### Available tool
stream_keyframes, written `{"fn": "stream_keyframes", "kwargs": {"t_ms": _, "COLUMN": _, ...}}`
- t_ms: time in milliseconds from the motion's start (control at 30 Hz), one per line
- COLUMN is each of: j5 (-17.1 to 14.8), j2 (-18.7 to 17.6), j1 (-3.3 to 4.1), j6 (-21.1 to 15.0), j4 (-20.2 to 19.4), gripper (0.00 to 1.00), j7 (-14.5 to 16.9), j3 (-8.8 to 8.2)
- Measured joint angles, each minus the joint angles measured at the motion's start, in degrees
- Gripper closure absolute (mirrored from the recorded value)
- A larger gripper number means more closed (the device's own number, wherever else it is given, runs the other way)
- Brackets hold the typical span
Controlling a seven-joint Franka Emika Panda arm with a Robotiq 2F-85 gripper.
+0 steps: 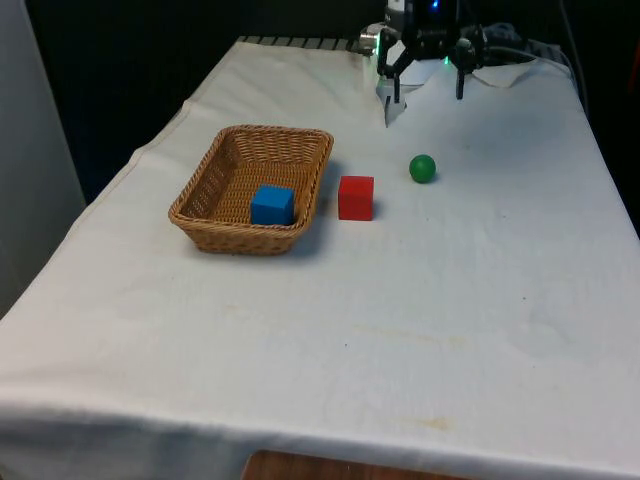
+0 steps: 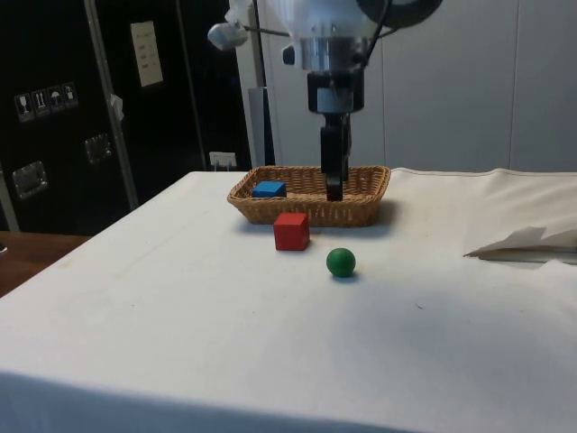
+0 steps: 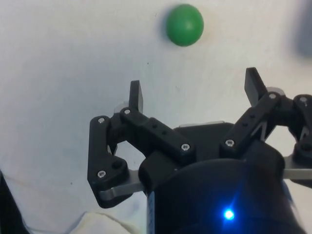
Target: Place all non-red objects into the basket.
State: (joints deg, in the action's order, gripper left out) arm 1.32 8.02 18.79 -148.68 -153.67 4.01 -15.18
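A green ball (image 1: 422,168) lies on the white cloth, to the front view's right of a red cube (image 1: 356,197). The cube stands just outside a wicker basket (image 1: 215,178) that holds a blue cube (image 1: 272,204). My gripper (image 1: 428,98) hangs open above the cloth, about straight over the ball and well above it, with nothing between its fingers. The side view puts the gripper (image 2: 334,191) in the air above the ball (image 2: 341,262), nearer than the red cube (image 2: 291,231). Under the wrist, the green ball (image 3: 184,25) shows beyond the spread fingertips (image 3: 136,93).
The basket (image 2: 306,209) sits at the front view's left of the middle. A crumpled fold of cloth or paper (image 1: 405,95) lies near the robot's base at the far end. Bare cloth stretches across the near half of the table.
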Motion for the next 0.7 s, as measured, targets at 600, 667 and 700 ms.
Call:
{"fn": "stream_keyframes", "kwargs": {"t_ms": 600, "j5": -5.0, "j2": -7.8, "j1": 0.11, "j6": -9.2, "j4": -1.1, "gripper": 0.00, "j7": 1.7, "j3": 2.18}}
{"fn": "stream_keyframes", "kwargs": {"t_ms": 667, "j5": -6.0, "j2": -8.7, "j1": 0.11, "j6": -10.1, "j4": -1.1, "gripper": 0.00, "j7": 2.1, "j3": 2.46}}
{"fn": "stream_keyframes", "kwargs": {"t_ms": 700, "j5": -6.4, "j2": -9.2, "j1": 0.11, "j6": -10.5, "j4": -1.1, "gripper": 0.00, "j7": 2.3, "j3": 2.64}}
